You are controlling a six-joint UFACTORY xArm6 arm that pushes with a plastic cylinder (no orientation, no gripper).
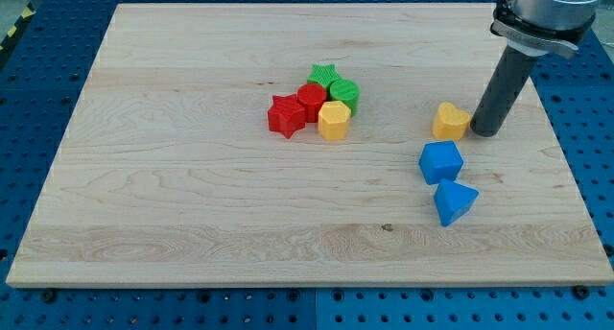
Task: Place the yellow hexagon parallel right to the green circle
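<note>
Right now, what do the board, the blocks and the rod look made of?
Board: pale wood, visible grain, matte. Blocks, such as the yellow hexagon: probably plastic, uniform saturated colour, slight sheen. Rod: dark, smooth, perhaps metal or plastic; my tip sits beside the yellow block.

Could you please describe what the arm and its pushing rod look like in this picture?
The arm shows only its lower end: a grey metallic housing with a black collar. Below it hangs a straight, round, dark grey rod, plain and unmarked, ending at my tip. No cables show.
</note>
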